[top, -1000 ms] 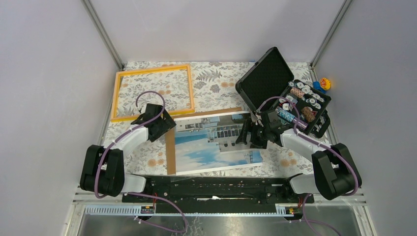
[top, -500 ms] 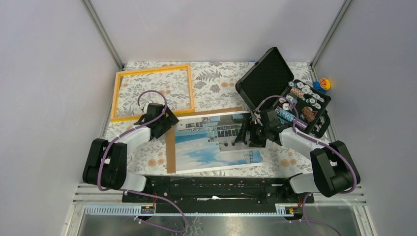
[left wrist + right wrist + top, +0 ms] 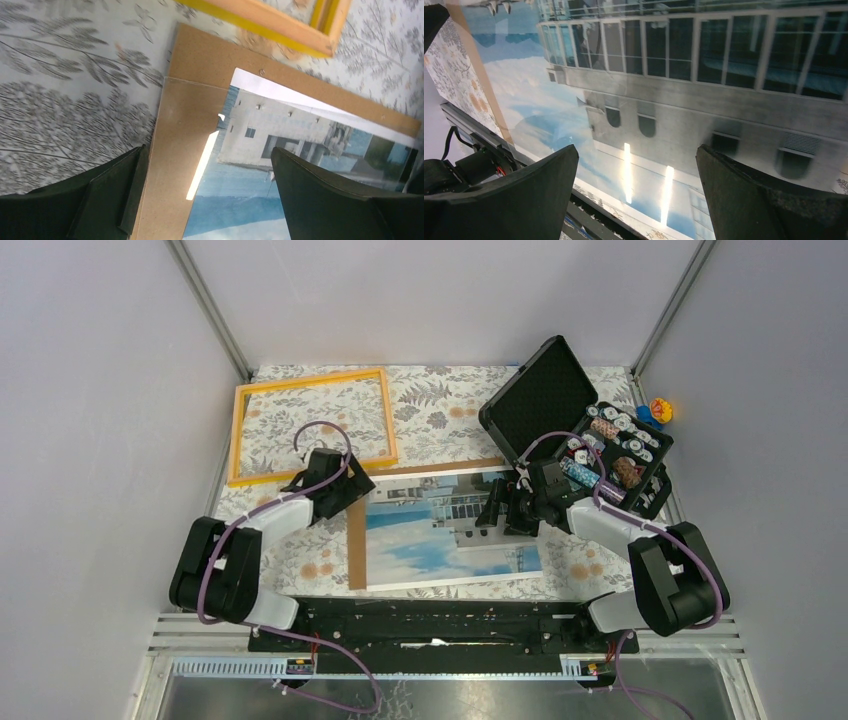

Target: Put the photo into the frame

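1. Left wrist view: left end effector [image 3: 210, 200] wide open, empty, over a corner of the plain brown backing board [image 3: 200, 55]; right end effector [image 3: 636, 200] equally open, empty, above the white-bordered paper photo [image 3: 674, 100] of a building.
2. Photo flat on that board, front centre; thin orange-yellow rectangular frame [image 3: 310, 381] vacant, far left.
3. Likely trouble: flat print hard to pinch, prone to creasing or sliding.
4. Floral-patterned counter [image 3: 440, 410], grey walls [image 3: 100, 440].

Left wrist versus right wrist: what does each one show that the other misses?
Only the left wrist view shows a corner of the frame. Only the right wrist view shows the base rail at the table's near edge. Both show the photo, the brown board under it and the floral cover. The left gripper and right gripper are each open above the print.
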Robot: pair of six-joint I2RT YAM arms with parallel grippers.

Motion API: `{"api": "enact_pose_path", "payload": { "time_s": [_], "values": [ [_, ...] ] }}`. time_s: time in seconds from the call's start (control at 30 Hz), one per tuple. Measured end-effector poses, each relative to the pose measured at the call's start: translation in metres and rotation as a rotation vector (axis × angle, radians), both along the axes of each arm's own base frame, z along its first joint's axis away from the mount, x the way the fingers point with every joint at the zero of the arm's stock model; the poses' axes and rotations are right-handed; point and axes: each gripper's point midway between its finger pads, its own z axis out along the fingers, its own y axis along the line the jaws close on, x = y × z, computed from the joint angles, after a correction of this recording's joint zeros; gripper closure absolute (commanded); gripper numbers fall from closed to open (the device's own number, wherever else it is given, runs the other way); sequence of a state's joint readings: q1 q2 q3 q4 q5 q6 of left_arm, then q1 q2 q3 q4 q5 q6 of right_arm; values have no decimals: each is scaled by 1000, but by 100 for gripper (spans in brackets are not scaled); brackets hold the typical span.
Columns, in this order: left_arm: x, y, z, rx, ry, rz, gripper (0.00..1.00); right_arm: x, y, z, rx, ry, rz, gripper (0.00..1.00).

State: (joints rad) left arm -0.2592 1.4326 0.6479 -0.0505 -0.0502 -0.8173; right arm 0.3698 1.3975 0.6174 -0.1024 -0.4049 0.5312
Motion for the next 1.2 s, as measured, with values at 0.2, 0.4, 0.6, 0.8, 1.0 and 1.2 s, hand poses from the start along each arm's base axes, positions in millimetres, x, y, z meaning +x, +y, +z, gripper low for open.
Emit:
{"api": "enact_pose_path", "payload": {
  "time_s": [0.2,0.4,0.6,0.8,1.0,1.2],
  "values": [
    [-15,-20,10,-12,1,-84,1,1,0,0,0,-5,-2,4],
    [-17,-29,30,5,28,-162,1,2,0,0,-1,-7,-4,4],
    [-25,-32,48,15,94,-184,1,2,0,0,-2,-3,-3,3],
    [-112,-50,18,109,376,-243,1,4,2,-1,0,7,8,3],
    [-192,-58,3,143,539,-298,1,7,4,-1,3,8,16,3],
    [-215,-46,11,90,524,-235,1,7,4,0,4,6,18,3]
  ]
}}
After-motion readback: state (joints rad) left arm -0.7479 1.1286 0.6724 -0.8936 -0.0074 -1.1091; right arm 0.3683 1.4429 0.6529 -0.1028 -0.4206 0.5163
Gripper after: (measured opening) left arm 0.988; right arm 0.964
